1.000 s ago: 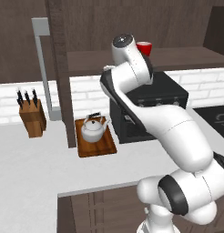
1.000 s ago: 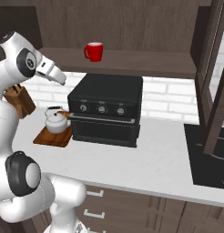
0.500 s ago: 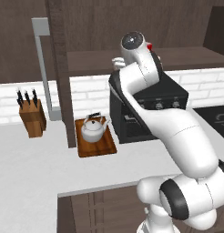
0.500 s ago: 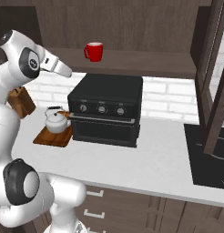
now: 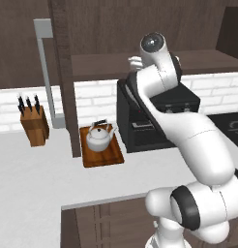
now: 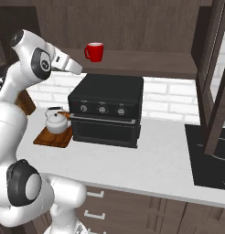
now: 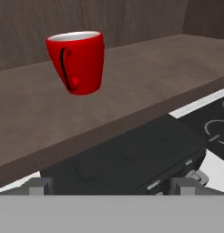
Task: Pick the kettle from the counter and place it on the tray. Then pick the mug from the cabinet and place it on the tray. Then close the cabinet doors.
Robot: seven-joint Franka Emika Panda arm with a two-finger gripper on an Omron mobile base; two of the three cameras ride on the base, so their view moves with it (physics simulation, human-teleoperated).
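The red mug point(image 7: 77, 61) stands upright on the cabinet shelf point(image 7: 132, 91), its handle turned toward the hand camera. My gripper point(image 7: 113, 186) is open and empty, its fingertips point(image 7: 41, 184) wide apart; it sits lower than the mug and short of it, over the black oven's top. From the right base, the gripper point(image 6: 77, 69) hangs just left of and below the mug point(image 6: 94, 51). The white-grey kettle point(image 5: 100, 137) rests on the reddish-brown tray point(image 5: 102, 156) on the counter point(image 5: 38, 179), left of the oven. Both cabinet doors point(image 5: 63, 77) stand open.
A black countertop oven point(image 6: 107, 109) sits directly under the shelf. A wooden knife block point(image 5: 35, 125) stands at the counter's far left. The right cabinet door point(image 6: 215, 91) juts out over a dark stovetop point(image 6: 208, 157). A long grey bar handle point(image 5: 43, 72) hangs on the left door.
The arm has swung to the right and the hand has come nearer the mug at shelf height. The jaws have stayed open. Kettle and tray have not moved.
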